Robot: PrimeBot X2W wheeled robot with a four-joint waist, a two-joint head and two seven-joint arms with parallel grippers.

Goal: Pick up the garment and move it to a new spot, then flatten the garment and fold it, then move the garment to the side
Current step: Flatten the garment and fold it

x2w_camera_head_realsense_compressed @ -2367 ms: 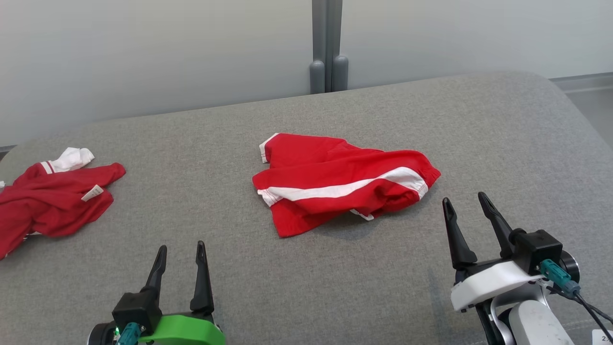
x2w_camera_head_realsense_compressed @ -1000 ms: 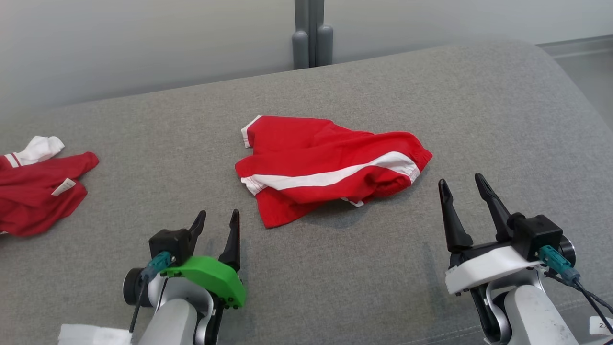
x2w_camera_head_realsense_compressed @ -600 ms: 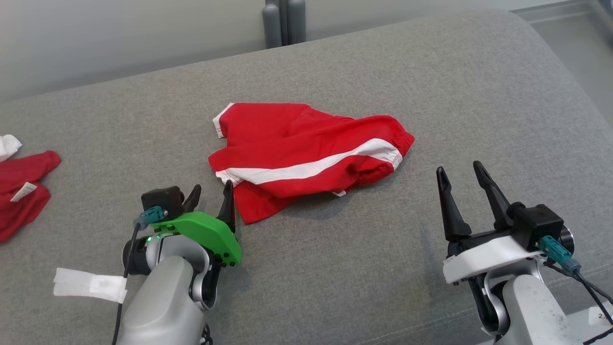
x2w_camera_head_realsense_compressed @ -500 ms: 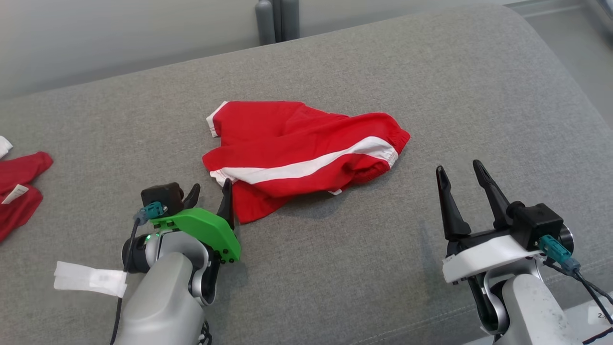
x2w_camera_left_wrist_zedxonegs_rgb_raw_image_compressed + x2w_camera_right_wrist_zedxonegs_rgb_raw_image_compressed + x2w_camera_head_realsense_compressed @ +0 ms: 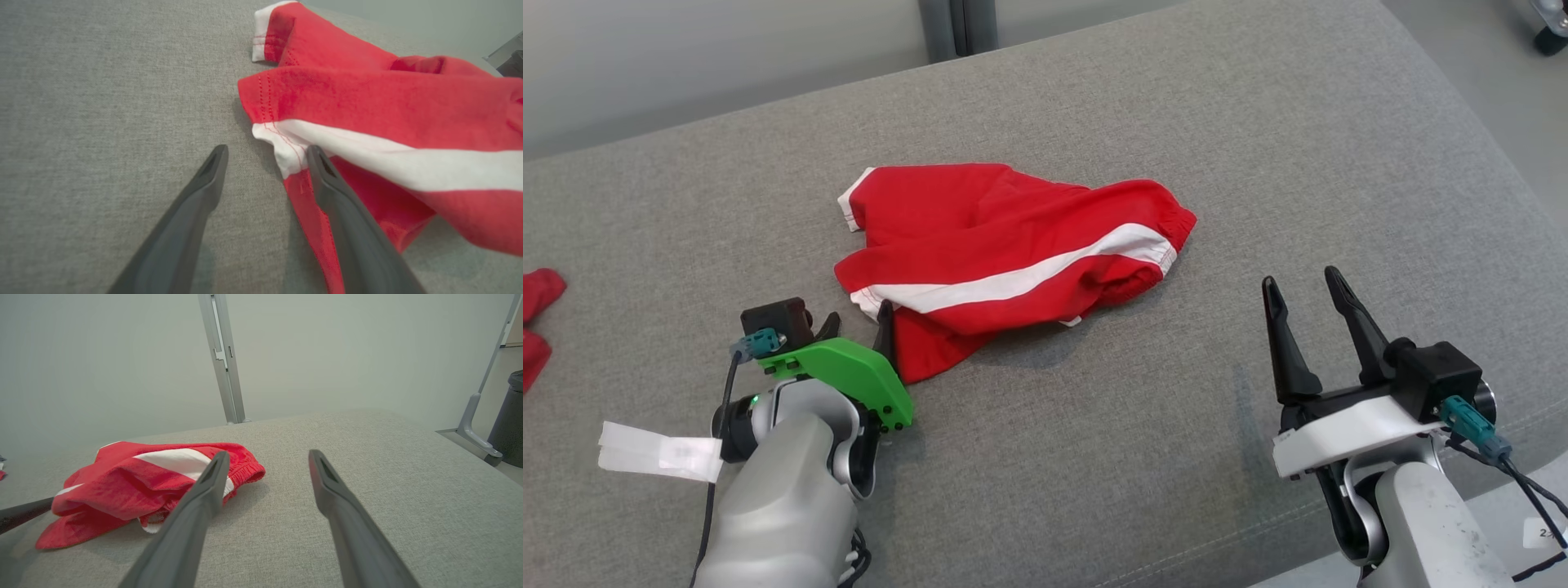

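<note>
The garment [image 5: 1005,261], red shorts with a white side stripe, lies crumpled in the middle of the grey padded surface [image 5: 1094,457]. My left gripper [image 5: 858,314] is open at the shorts' near-left corner. In the left wrist view the left gripper [image 5: 267,149] has its right finger over the red hem of the garment [image 5: 367,102], and the white-striped corner lies just inside the gap. My right gripper [image 5: 1299,278] stands open and empty, to the right of the shorts and nearer to me. The right wrist view puts the right gripper [image 5: 268,454] short of the garment [image 5: 135,477].
Another red cloth [image 5: 535,318] lies at the surface's far left edge. A grey post [image 5: 956,24] stands against the wall behind. The padded surface rounds off to the floor on the right, where a dark bin [image 5: 508,416] stands.
The head camera has swung, shifting the whole picture left and up. My left gripper has advanced to the shorts' near-left corner. The right gripper has kept its pose.
</note>
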